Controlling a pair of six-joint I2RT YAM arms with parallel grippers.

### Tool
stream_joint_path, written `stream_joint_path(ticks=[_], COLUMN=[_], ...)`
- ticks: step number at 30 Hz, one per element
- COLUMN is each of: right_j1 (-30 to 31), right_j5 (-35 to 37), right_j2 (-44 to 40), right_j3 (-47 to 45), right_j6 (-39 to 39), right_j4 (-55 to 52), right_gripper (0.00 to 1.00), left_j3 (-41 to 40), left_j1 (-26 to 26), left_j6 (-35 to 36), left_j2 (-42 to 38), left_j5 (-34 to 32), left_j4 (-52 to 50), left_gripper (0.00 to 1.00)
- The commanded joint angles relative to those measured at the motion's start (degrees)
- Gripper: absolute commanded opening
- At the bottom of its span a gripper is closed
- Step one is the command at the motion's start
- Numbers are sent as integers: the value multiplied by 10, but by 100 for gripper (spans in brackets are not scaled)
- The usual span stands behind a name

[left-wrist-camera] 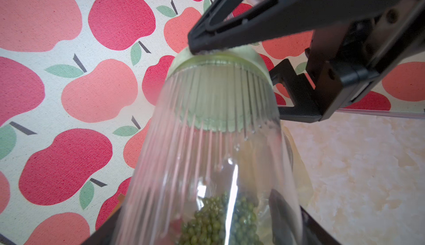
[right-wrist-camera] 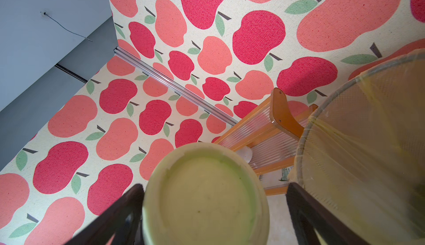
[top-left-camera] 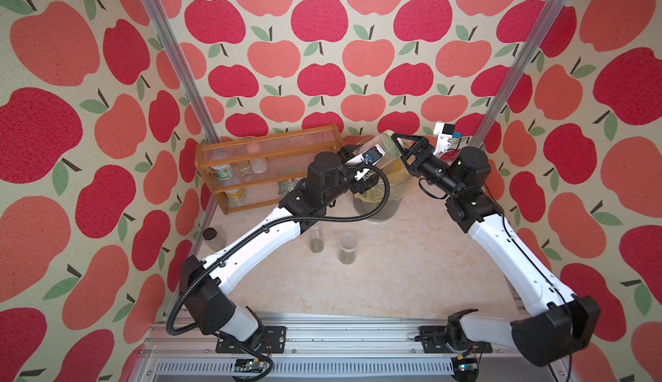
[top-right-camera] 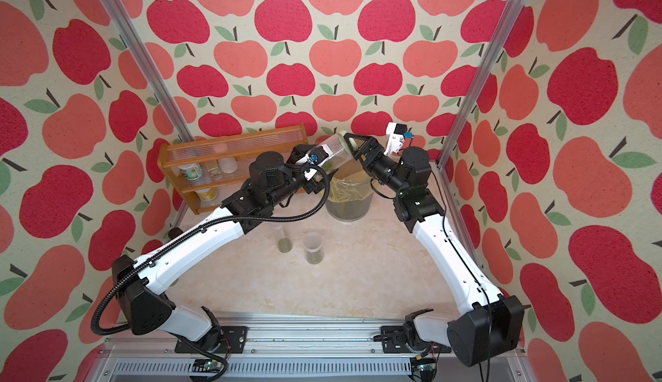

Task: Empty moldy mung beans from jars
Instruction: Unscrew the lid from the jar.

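Cream cloth walls (top-left-camera: pixel 322 75) printed with red and pink apples close the left, far and right sides. Silver metal posts (top-left-camera: pixel 172 50) stand in both far corners. The ground is a pale beige marbled tabletop (top-left-camera: pixel 412 272). An orange-brown wooden rack with ribbed clear panels (top-left-camera: pixel 286 158) stands far left. A silver metal rail (top-left-camera: pixel 340 333) runs along the near edge. The light is soft and even.

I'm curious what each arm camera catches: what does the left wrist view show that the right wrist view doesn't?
Only the left wrist view: mung beans heaped inside the ribbed clear jar. Only the right wrist view: the wooden rack, and the top face of the pale green lid. Both: that lid, with the right arm's fingers on either side of it.
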Motion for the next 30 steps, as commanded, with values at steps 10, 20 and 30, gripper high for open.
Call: stream_joint_path(ticks=[10, 20, 30], right_j1=[6, 8, 9], right_j5=[-27, -35, -30], right_j2=[23, 34, 24], right_j3=[-20, -30, -38], right_j6=[60, 85, 68], right_j4=[96, 132, 153], right_gripper=[99, 83, 63], left_j3=[-9, -18, 8], left_j1=[-8, -7, 1], left_j6=[3, 7, -48], left_j2=[-14, -17, -10], left_j5=[1, -9, -13], left_j4=[77, 83, 54], left_gripper=[38, 38, 38])
